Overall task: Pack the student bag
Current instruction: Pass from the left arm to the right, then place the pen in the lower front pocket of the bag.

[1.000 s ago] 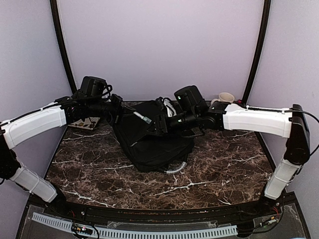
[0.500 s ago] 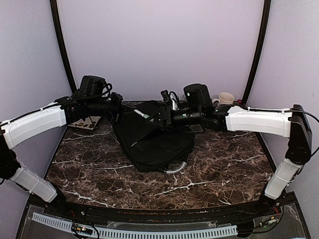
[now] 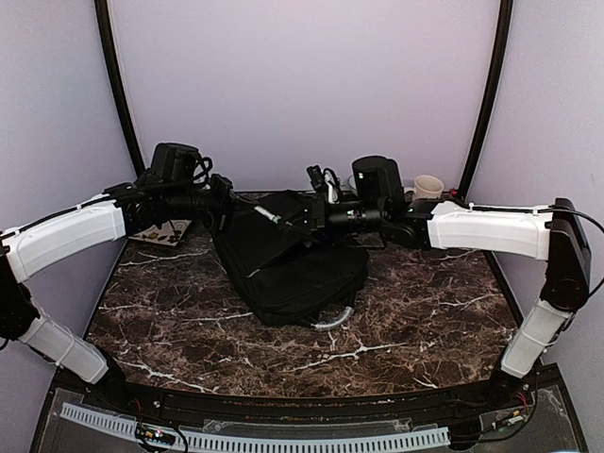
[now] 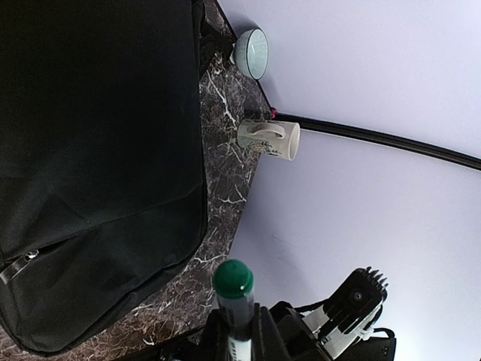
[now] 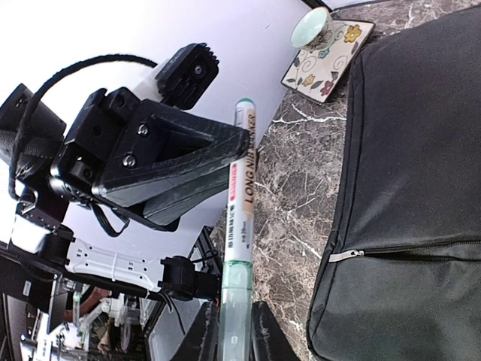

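Student bag [image 3: 293, 269] lies flat at the centre of the marble table [image 3: 425, 321], its grey handle [image 3: 335, 321] at the 5 o'clock corner. The one zip pull [image 5: 340, 256] that shows sits at the end of a seam that gapes open, so something can go in there.

Above the bag's 12 o'clock edge, the two arms meet over a green-capped marker [image 5: 240, 218]. The left gripper [image 4: 234, 331] is clamped tight on the barrel's rear end. The right gripper [image 5: 237, 338] has a finger close against each side of the cap end, but whether it is already pinching cannot be told. This looks like a hand-over in mid-air, held clear of the fabric so that neither arm snags it.

The barrel reads "LONG NIB MARKER" in black. A red block beside that carries print too small to read.

A cream mug [image 3: 429, 186] stands upright at the bag's 2 o'clock, its dark motif illegible. At 10 o'clock, a pale cup [image 5: 312, 26] rests on a flowered square plate [image 5: 342, 45].
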